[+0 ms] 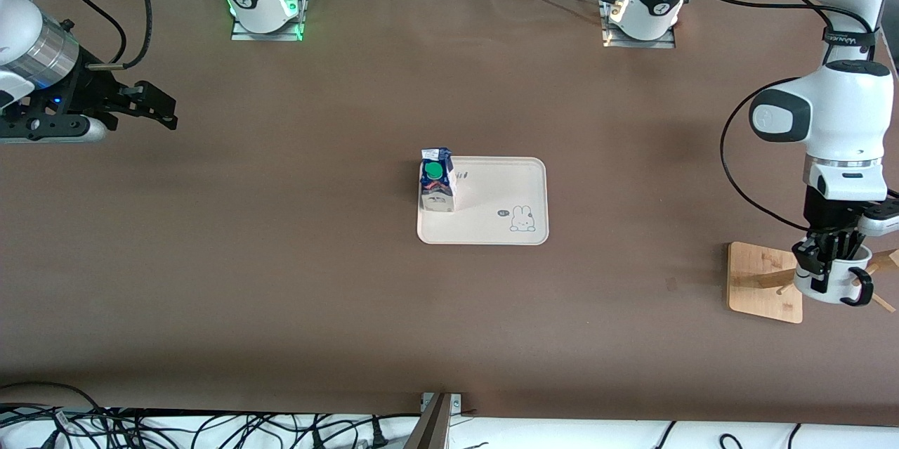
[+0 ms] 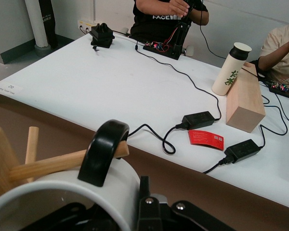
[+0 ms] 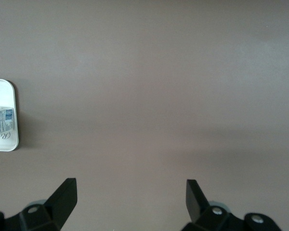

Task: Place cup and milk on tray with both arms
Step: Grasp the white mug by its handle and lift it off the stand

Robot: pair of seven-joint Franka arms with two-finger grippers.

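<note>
I see matt brown table covering; glossy white ceramic mug with shiny black handle; pale bare-wood square rack base; smooth cream plastic-looking tray; printed paper milk carton.

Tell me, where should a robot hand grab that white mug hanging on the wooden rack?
Probably by the rim, from the side: the cup hangs mouth-sideways on a peg of the wooden rack, its black handle hooked over it at the top. The left gripper already pinches that rim, one finger inside. The right gripper waits, open.
</note>
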